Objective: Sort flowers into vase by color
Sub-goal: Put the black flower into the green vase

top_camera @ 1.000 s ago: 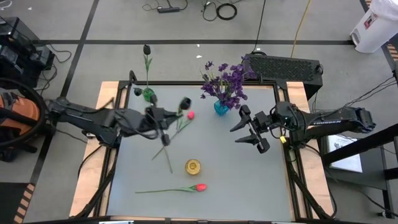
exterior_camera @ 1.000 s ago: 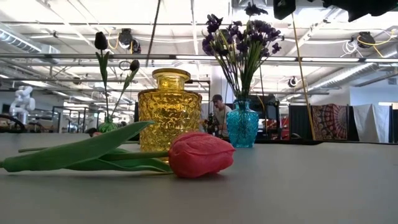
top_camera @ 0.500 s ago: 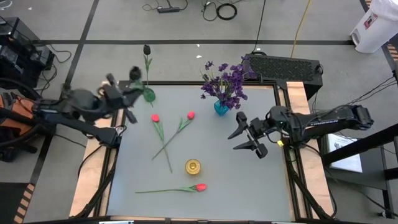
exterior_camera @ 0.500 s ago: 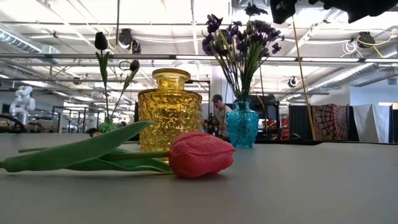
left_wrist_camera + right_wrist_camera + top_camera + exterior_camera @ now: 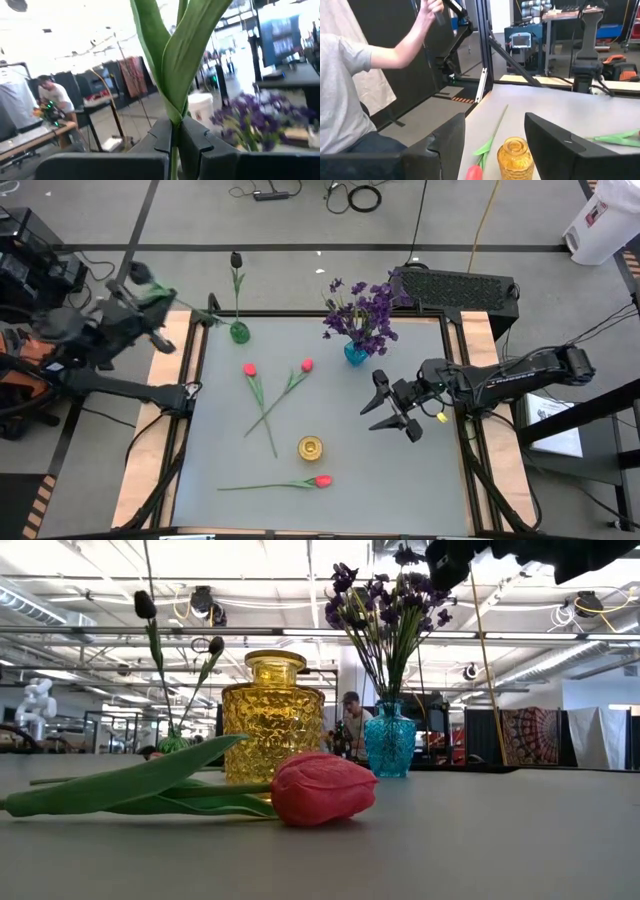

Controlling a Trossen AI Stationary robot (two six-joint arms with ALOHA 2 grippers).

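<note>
My left gripper [image 5: 152, 292] is beyond the table's left edge, shut on a dark tulip whose bud [image 5: 140, 273] is by the fingers. Its green stem [image 5: 195, 312] trails toward the green vase [image 5: 239, 332]. That vase holds two other dark tulips [image 5: 236, 258]. The blue vase [image 5: 355, 352] holds purple flowers [image 5: 365, 315]. Three red tulips [image 5: 249, 369] [image 5: 306, 365] [image 5: 322, 480] lie flat on the table around the yellow vase [image 5: 310, 447]. My right gripper [image 5: 392, 408] hangs open, to the right of the yellow vase, with nothing between its fingers. My left gripper pinches the dark tulip's stem between its two fingers, just where the long leaves spring from it [image 5: 174, 120]. The leaves [image 5: 180, 55] rise past the fingertips. The flower is lifted clear of the table.
In the right wrist view a person [image 5: 350, 75] with a raised arm stands beyond the table's left side. A black keyboard-like box [image 5: 455, 288] sits past the far right corner. Bare table lies to the right of the yellow vase and along the near edge.
My left gripper has carried the dark tulip from the table's middle up and out past the left edge, tipping upward as it went. My right gripper has moved a little down and toward the yellow vase. In the low view one dark tulip in the green vase has leaned left.
</note>
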